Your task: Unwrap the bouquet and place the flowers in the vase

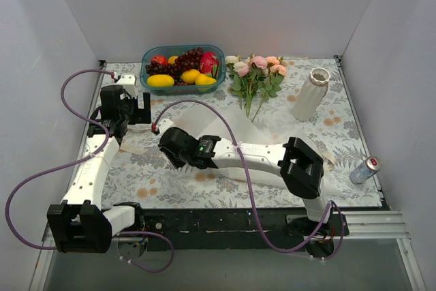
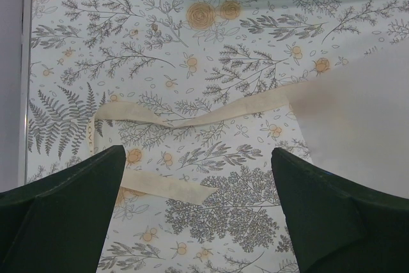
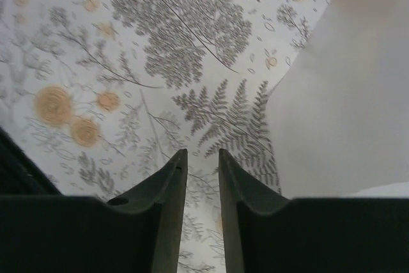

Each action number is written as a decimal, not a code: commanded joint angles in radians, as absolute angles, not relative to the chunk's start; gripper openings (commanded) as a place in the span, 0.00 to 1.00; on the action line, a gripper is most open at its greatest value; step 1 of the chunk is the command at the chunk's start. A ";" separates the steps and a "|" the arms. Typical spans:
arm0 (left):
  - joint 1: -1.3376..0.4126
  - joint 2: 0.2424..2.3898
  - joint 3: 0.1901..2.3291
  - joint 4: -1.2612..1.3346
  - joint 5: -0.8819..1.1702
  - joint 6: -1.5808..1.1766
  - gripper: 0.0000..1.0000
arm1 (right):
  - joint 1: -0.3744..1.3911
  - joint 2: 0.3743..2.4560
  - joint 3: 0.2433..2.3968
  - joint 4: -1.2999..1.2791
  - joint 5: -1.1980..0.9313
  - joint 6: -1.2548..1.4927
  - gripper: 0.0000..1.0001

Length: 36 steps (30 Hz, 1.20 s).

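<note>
Pink, peach and cream roses are lying unwrapped near the white ribbed ceramic vase, awaiting pickup. The left gripper is gaping wide over the cream ribbon. The right gripper is hovering narrowly parted, seemingly empty.

Robot lab test cell. Plain grey partition walls box in the table on three sides. Two arms are bolted to a black base rail, with purple cables looping loose. Staged props sit beyond the right end effector: fruit bowl, flowers, vase. A soda can lies far to its right.
</note>
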State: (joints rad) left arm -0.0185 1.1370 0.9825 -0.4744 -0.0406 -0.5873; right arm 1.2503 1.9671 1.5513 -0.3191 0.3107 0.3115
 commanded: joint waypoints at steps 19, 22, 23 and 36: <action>-0.012 1.147 0.971 -0.475 0.064 -0.540 0.98 | 1.007 1.362 1.208 -0.242 0.135 0.301 0.83; -0.029 1.201 0.992 -0.557 0.247 -0.483 0.98 | 0.911 1.278 1.117 -0.265 0.115 0.293 0.83; -0.055 1.225 1.009 -0.583 0.286 -0.470 0.98 | 0.890 1.255 1.100 -0.265 0.114 0.291 0.83; -0.232 1.652 1.215 -0.678 0.551 -0.462 0.98 | 0.881 0.916 0.913 -0.340 0.173 0.370 0.79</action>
